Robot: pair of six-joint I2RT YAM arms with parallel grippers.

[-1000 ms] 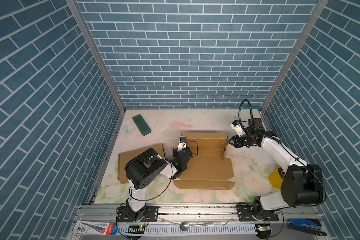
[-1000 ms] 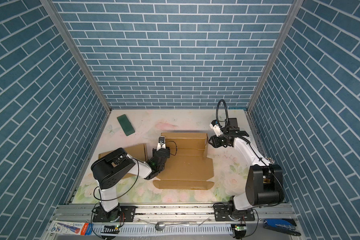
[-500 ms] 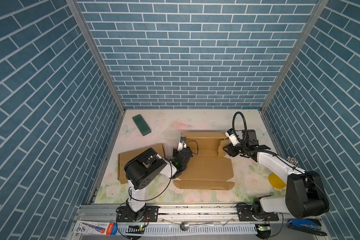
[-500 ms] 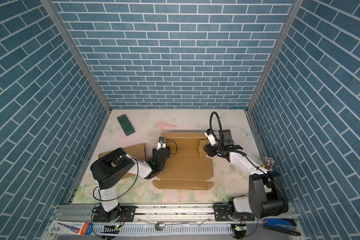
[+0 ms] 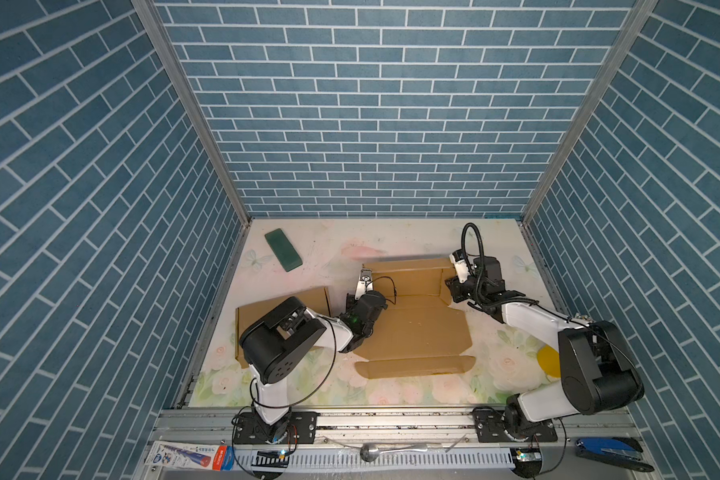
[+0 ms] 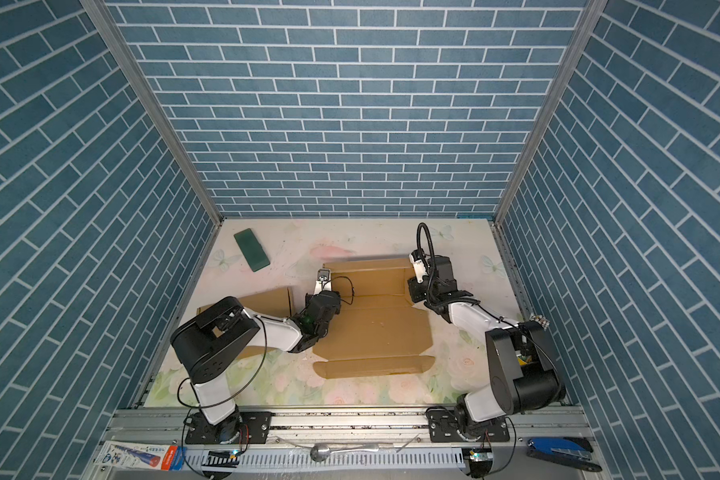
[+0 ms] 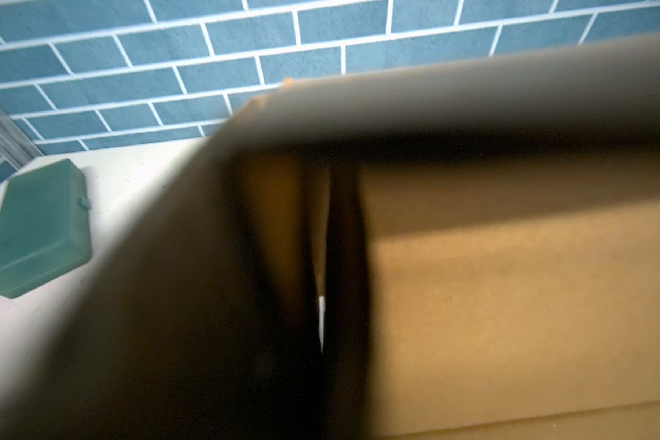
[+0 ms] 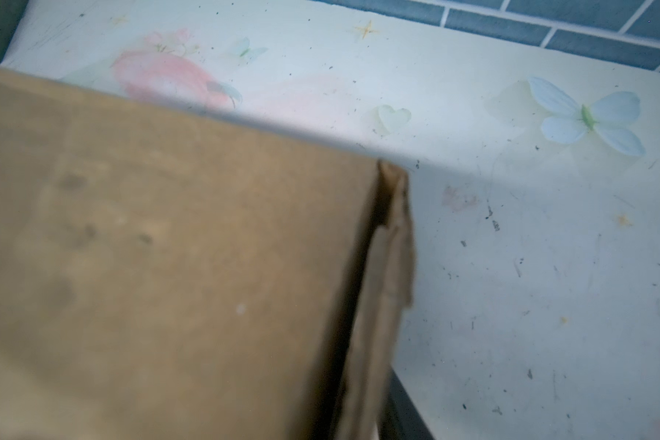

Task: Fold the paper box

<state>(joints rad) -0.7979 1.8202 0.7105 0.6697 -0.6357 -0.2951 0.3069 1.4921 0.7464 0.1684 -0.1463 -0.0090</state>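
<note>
On the floral table (image 5: 395,239), in both top views, the paper box (image 5: 416,332) (image 6: 379,328) lies mostly flat, its far wall raised. The left gripper (image 5: 356,296) sits at the box's left edge and the right gripper (image 5: 454,289) at the wall's right end. A green block (image 5: 283,250) lies well apart.

In the left wrist view, the jaws are closed tight beside blurred cardboard; a pinch cannot be confirmed.

The right wrist view shows only a box corner (image 8: 168,266), so the state of the right jaws cannot be told.

Both top views overhead, sharing whole table (image 5: 391,237), wrist views hugging box (image 8: 168,266)
</note>
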